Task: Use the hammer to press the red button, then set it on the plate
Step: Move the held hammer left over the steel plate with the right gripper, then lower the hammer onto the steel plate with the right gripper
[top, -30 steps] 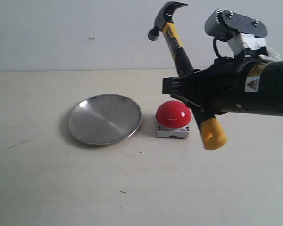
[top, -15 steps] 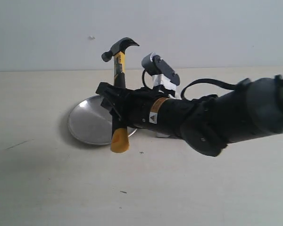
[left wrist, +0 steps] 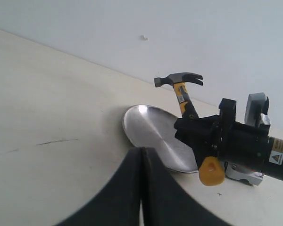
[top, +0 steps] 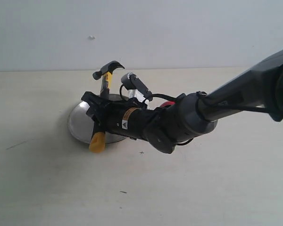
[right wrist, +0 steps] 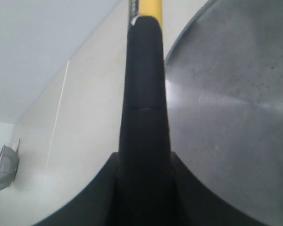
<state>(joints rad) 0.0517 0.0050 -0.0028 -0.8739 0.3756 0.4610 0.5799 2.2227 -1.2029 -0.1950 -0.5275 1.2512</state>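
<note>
The left gripper [left wrist: 141,155] is seen only in its own wrist view. Its two dark fingers are pressed together with nothing between them, and it is held above the bare table [top: 37,188], well apart from everything else. The plate [left wrist: 146,127] lies ahead of it, with the other arm beyond.

The plate [top: 78,125] lies flat on the table, directly beneath the right gripper [top: 96,113]. Its far side is hidden behind that gripper and its wrist.

The hammer [top: 105,81] is clamped in the right gripper, whose jaws are closed on the black part of the handle at a narrow spread. The tool is held nearly upright. The dark head is raised above the gripper, and the yellow looped tip hangs below it, over the near rim of the plate. Whether the tip touches the plate cannot be told. In the right wrist view, the handle [right wrist: 144,94] runs straight out from between the fingers, with the plate [right wrist: 226,94] spread out beside it.

The red button [top: 167,103] is behind the right gripper, back along the forearm. Only a sliver of red shows past the wrist.
</note>
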